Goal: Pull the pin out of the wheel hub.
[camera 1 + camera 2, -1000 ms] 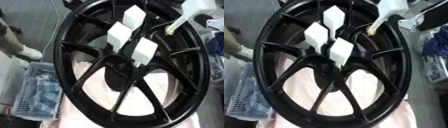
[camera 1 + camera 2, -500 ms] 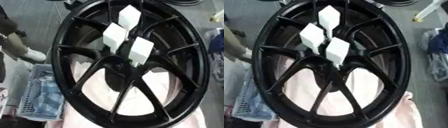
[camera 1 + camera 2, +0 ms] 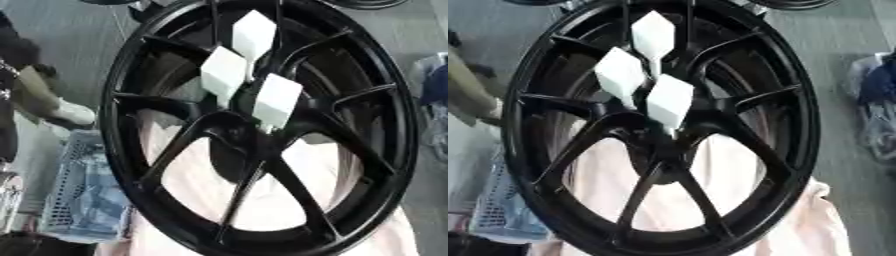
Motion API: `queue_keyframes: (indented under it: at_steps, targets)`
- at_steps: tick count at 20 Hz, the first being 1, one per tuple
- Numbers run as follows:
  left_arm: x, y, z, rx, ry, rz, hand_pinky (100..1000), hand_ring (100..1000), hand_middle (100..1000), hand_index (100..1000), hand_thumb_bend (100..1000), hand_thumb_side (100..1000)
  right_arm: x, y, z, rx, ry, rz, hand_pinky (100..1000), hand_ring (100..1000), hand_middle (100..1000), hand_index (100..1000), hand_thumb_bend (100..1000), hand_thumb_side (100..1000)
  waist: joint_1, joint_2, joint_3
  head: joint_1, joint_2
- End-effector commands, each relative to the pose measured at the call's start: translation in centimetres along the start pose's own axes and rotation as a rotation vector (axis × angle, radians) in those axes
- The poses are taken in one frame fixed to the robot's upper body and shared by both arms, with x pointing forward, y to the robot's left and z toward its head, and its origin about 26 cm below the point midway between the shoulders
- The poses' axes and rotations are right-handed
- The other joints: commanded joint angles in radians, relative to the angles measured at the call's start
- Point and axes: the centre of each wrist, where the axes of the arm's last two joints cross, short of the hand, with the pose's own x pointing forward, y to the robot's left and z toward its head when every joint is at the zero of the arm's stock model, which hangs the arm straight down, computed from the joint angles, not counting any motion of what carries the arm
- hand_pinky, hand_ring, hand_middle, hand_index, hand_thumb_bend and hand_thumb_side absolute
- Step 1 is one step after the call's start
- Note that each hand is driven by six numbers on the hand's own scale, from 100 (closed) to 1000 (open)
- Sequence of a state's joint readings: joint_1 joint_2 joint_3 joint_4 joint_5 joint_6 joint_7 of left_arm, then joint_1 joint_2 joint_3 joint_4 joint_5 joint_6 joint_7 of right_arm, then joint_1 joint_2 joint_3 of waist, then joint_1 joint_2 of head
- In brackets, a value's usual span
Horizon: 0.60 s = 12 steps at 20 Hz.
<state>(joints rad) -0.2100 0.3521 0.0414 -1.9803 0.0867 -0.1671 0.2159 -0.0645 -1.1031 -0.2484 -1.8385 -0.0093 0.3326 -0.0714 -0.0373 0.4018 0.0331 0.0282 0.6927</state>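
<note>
A large black spoked wheel fills both views and lies on a pale pink cloth. Three white block-headed pins stand in its hub: one at the top, one at the left and one nearest the centre. Their thin lower ends go down among the spokes. Neither of my hands shows in either view.
The pink cloth shows through the spokes and at the lower right. A pale mesh basket with blue contents sits at the lower left. A person's shoe is at the left edge. Blue items lie at the right edge.
The white pin with a yellowish tip, held at the upper right a second ago, has gone out of view. The whole picture has shifted, so the camera has moved.
</note>
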Motion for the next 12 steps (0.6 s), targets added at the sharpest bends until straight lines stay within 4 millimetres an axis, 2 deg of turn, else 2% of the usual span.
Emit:
queue_keyframes:
  at_steps: [1,2,3,5,7,12]
  targets:
    - [0.6,0.3,-0.3,0.005,-0.028,-0.008,811,723,631,766,100,735,-1.6,0.2,0.9,-0.08,0.043,0.003,685,782,625,620,201,100,0.002,-0.017,0.003,0.003,-0.006]
    - [0.6,0.2,-0.3,0.005,-0.028,-0.005,811,724,632,766,100,735,-2.2,0.7,1.4,-0.086,0.064,-0.002,687,787,635,632,211,100,0.002,-0.017,0.006,0.002,-0.006]
    - [0.6,0.2,-0.3,0.004,-0.028,-0.002,811,724,632,766,100,736,-2.7,1.2,1.9,-0.092,0.082,-0.001,705,823,704,705,271,100,0.003,-0.018,0.009,0.0,-0.006]
    - [0.6,0.0,-0.4,0.0,-0.027,0.006,812,724,632,767,100,736,-3.4,2.1,3.0,-0.101,0.114,0.01,739,887,803,777,344,100,0.004,-0.019,0.016,-0.006,-0.006]
    - [0.6,-0.1,-0.3,-0.002,-0.025,0.011,812,724,632,767,100,736,-4.0,2.8,4.1,-0.107,0.151,0.026,752,913,837,798,363,123,0.006,-0.02,0.021,-0.01,-0.006]
    - [0.6,-0.1,-0.3,-0.004,-0.023,0.017,812,725,633,767,100,736,-4.2,3.3,5.2,-0.142,0.2,0.019,740,907,829,790,328,111,0.006,-0.023,0.025,-0.014,-0.007]
